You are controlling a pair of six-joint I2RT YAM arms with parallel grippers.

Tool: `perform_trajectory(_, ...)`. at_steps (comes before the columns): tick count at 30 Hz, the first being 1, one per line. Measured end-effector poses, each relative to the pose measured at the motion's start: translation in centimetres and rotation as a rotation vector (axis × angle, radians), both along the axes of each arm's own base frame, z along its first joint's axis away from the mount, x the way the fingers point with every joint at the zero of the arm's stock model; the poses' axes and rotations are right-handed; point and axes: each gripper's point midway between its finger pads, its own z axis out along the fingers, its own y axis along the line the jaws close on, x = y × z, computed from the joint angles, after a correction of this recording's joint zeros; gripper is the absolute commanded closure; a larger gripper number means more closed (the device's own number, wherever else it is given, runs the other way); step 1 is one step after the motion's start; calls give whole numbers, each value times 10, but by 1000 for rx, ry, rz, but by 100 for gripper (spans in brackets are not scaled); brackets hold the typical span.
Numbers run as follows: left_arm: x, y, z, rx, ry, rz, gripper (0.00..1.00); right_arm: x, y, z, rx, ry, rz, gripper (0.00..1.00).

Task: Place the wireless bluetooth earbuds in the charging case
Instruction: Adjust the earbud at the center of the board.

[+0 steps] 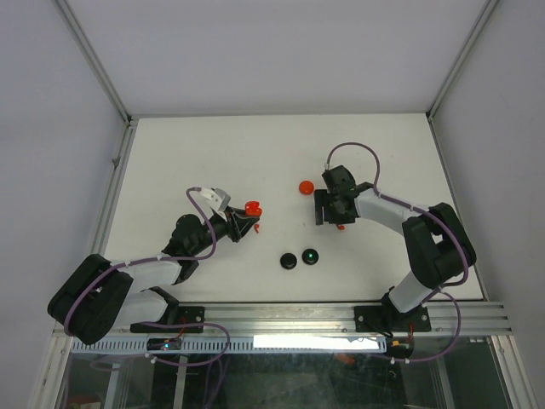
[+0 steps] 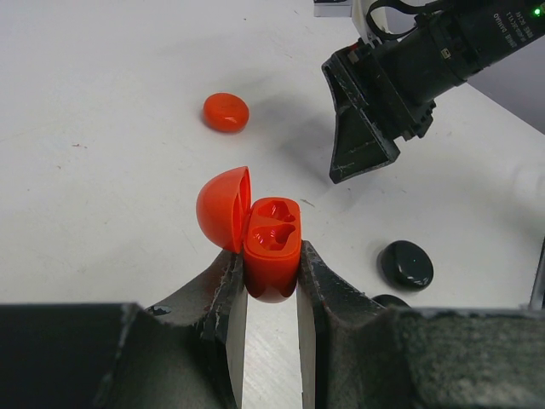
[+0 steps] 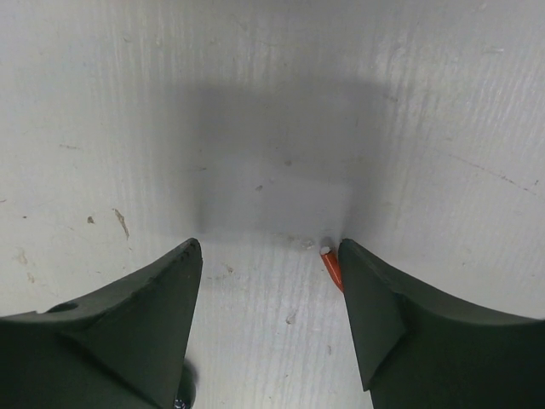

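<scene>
Left gripper [image 2: 271, 262] clamped shut on open red charging case [image 2: 272, 243], held above table [image 1: 170, 153] left of centre. Right gripper [image 3: 268, 247] part open, empty; red earbud [image 3: 330, 267] near table centre, touching one finger. Better to centre the jaws first; an off-centre pinch would likely flick the bud away.

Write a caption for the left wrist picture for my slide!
Left gripper holds the open red charging case while the right gripper hangs over the white table.
</scene>
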Motion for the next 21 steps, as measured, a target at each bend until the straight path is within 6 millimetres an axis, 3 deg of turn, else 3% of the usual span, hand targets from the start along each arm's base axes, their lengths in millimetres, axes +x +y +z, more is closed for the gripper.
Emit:
perform_trajectory(10,-3,-2,0,0,0,-19,100,-11,11,-1,56,49,52,39)
perform_trajectory(21,-5,-4,0,2,-2,-38,100,-33,2,4,33,116,58,40)
